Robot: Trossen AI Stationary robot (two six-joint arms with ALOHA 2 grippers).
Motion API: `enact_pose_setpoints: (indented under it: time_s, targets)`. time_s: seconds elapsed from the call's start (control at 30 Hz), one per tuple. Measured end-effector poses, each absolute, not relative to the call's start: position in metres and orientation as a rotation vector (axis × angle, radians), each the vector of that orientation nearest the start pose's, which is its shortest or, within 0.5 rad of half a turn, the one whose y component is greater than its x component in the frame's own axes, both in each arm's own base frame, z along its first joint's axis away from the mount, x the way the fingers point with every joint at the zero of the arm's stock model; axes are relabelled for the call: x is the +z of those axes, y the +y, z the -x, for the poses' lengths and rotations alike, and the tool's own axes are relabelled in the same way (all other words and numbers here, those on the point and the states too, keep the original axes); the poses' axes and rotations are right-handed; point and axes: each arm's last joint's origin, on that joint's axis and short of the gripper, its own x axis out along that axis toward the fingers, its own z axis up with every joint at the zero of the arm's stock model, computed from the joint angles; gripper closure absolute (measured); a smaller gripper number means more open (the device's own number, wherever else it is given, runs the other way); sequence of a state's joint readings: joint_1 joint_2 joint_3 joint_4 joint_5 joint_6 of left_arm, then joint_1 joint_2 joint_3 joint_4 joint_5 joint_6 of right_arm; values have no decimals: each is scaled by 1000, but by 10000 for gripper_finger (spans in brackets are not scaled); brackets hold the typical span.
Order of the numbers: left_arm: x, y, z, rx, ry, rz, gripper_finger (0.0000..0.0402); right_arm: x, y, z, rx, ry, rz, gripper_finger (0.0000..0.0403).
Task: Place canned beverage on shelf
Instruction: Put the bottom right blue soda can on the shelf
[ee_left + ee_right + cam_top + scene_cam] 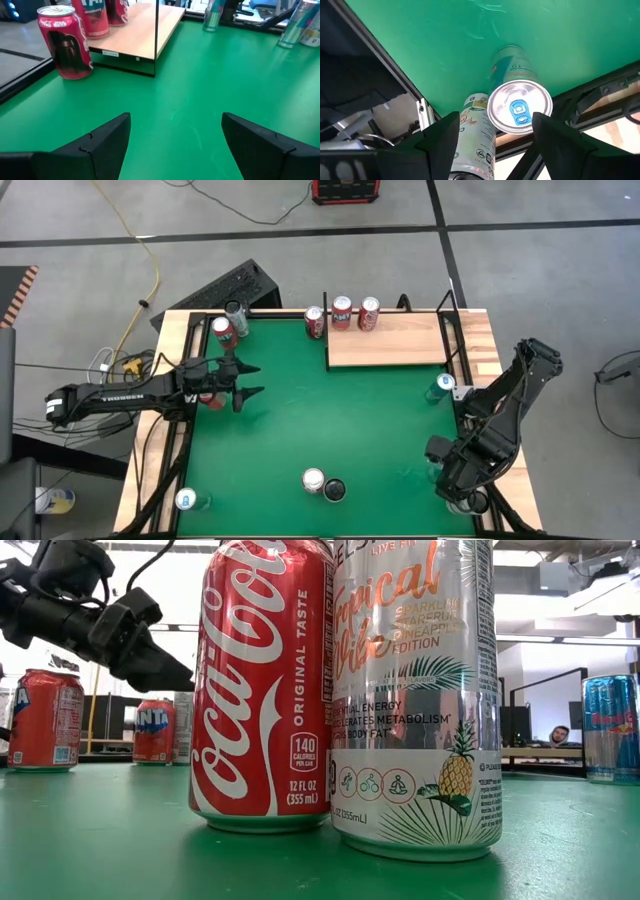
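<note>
My left gripper (248,381) hovers wide open and empty over the green table (330,430), a red can (223,332) just behind it. For a clean pick I should centre the fingers on the can body, stay level. The shelf (390,340) holds two red cans on its back edge. My right gripper (495,135), open and empty, waits above a silver can (519,107) at the near right corner

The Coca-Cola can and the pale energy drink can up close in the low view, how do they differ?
The Coca-Cola can is red with white script; the energy drink can is silver-white with orange lettering and a pineapple picture. The Coca-Cola can looks narrower, with its base farther back. Both stand upright on the green table, side by side.
</note>
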State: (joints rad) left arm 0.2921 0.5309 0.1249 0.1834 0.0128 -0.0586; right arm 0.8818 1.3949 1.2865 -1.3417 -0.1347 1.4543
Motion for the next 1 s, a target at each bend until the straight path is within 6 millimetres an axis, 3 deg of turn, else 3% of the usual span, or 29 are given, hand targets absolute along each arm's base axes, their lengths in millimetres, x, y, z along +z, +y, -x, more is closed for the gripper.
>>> enact_pose_setpoints:
  time_s: [0.23, 0.63, 1.0]
  targets:
    - [173, 39, -130, 289, 215, 125, 105, 300, 179, -143, -414, 1619, -575, 116]
    - [173, 39, -130, 289, 219, 123, 105, 300, 180, -143, -429, 1613, -576, 30]
    - [172, 39, -129, 290, 223, 125, 105, 267, 190, -135, -471, 1647, -507, 23]
